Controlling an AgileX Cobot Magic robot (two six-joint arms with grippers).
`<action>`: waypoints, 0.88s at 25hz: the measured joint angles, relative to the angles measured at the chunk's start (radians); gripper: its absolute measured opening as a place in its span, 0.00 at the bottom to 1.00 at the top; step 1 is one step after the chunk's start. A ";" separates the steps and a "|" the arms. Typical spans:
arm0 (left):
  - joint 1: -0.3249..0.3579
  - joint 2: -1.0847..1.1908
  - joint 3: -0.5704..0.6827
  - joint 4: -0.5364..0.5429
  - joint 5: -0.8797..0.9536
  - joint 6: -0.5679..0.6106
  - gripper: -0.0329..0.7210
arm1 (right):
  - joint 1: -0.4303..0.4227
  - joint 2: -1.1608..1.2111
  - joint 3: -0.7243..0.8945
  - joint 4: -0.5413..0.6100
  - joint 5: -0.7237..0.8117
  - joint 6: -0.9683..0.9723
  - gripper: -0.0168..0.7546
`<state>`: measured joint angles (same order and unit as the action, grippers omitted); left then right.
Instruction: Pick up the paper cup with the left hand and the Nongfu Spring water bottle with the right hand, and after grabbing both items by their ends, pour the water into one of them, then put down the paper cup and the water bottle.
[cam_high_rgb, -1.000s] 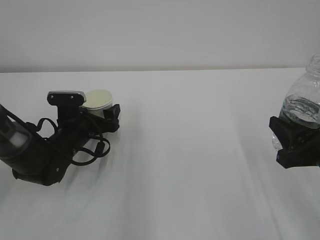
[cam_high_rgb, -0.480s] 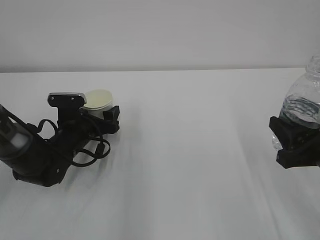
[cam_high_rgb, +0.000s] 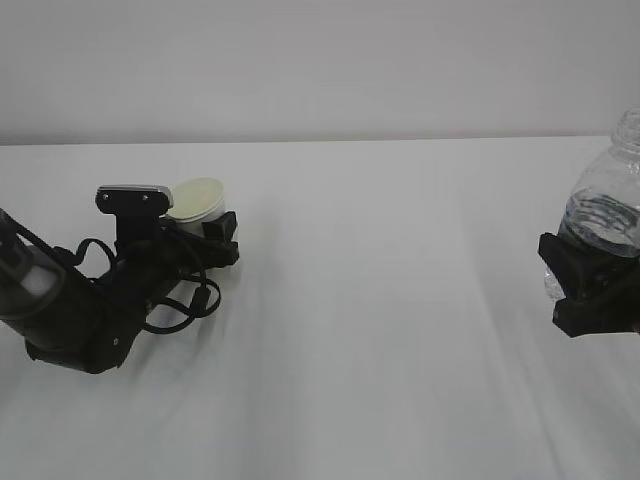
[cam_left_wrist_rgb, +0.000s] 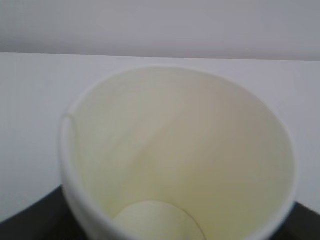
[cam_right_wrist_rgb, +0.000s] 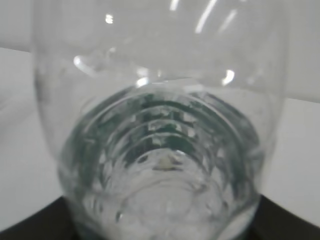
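Note:
The paper cup (cam_high_rgb: 197, 200) stands upright on the white table (cam_high_rgb: 380, 300) at the left, white with a cream inside. My left gripper (cam_high_rgb: 203, 233) lies low around its lower wall, one black finger (cam_high_rgb: 226, 244) close against the cup's right side. In the left wrist view the cup (cam_left_wrist_rgb: 175, 150) fills the frame, so contact cannot be made out. At the right edge my right gripper (cam_high_rgb: 590, 285) is shut on the lower body of the Nongfu Spring water bottle (cam_high_rgb: 605, 205), held upright above the table. Water (cam_right_wrist_rgb: 160, 190) shows inside the bottle (cam_right_wrist_rgb: 160, 75).
The left arm's cables (cam_high_rgb: 185, 295) and wrist box (cam_high_rgb: 132, 195) lie just before the cup. A pale wall (cam_high_rgb: 320, 60) rises behind the table's far edge.
The left gripper's visible finger has drawn in a little toward the cup's side. The right gripper and bottle have not moved.

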<state>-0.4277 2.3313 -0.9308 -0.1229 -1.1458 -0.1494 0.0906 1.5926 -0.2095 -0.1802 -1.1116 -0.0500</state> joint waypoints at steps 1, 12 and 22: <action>0.000 0.000 0.000 0.000 0.000 0.000 0.74 | 0.000 0.000 0.000 0.000 0.000 0.000 0.55; 0.000 -0.049 0.049 0.085 0.000 0.000 0.73 | 0.000 0.000 0.000 0.000 0.000 0.000 0.55; 0.000 -0.165 0.140 0.440 0.002 -0.031 0.72 | 0.000 0.000 0.000 0.000 0.000 0.000 0.55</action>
<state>-0.4277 2.1668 -0.7904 0.3169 -1.1440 -0.1802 0.0906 1.5926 -0.2095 -0.1802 -1.1116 -0.0500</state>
